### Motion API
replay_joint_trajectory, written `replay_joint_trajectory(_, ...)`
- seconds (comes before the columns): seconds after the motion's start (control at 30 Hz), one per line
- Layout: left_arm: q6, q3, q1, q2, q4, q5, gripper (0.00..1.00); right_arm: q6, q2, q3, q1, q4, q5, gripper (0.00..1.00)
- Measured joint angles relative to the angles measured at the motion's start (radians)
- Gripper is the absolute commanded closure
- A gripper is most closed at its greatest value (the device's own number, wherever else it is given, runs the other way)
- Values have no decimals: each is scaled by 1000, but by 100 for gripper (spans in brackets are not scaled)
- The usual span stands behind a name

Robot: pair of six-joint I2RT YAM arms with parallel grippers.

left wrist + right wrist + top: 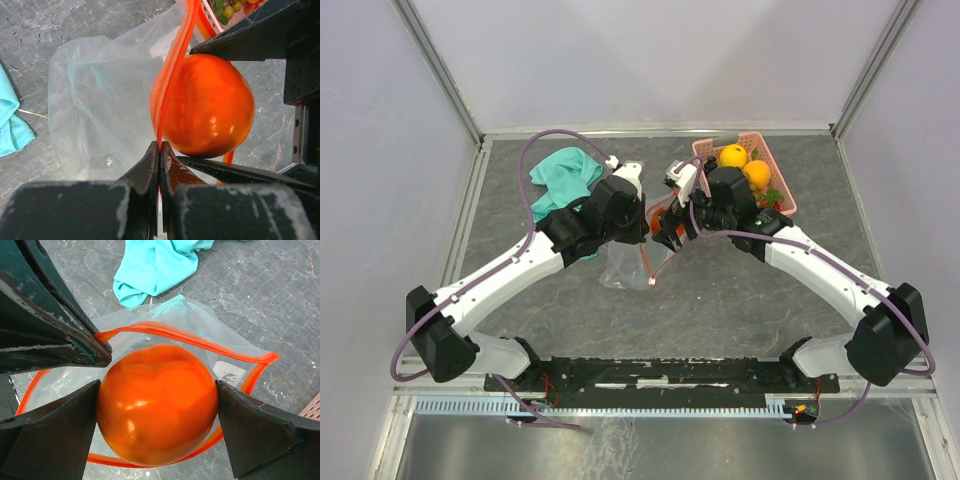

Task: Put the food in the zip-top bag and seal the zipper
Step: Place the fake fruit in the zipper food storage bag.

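At mid-table, just right of centre, we're holding the orange fruit in the right pincer, its two fingers pressing on opposite sides of it. The fruit is hanging right at the mouth of the bag, w/ the red zipper strip looping round it in the right wrist view. Whether it's past the rim yet, we can't tell. We're pinching that strip w/ the left pincer, fingers closed tight on one lip and lifting it so the mouth is gaping.

Handling, as we're judging it: the fruit is looking smooth, glossy and hard, prob. light and a bit slippery. Gripping across its widest part is making sense, b/c off-centre it could pop out. The bag is thin, floppy film w/ no stiffness except along the strip, so the strip is the only sensible place to be taking hold. The film itself would likely be crumpling or sliding. The fruit is touching the held lip in the left wrist view, so it may be dragging the rim as it goes in.

Containers: the bag is showing no other fruit inside, just a small white label thru the film, and its body is hanging in the air. At far right the pink basket is holding two round orange fruits, and the left wrist view is catching small yellow-green berries in it too. At far left a teal cloth is lying just beyond the bag.
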Motion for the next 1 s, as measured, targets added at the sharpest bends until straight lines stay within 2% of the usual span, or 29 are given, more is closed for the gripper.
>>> replay_joint_trajectory(0.53,-31,-27,5,-40,16,19,97,54,-42,-10,6,-8,-20,1)
replay_joint_trajectory(0.83,-55,-27,7,-50,42,75,97,56,-53,-137,37,61,2,1)
replay_joint_trajectory(1.0,-78,-35,7,-50,58,105,97,57,-50,-134,43,61,2,1)
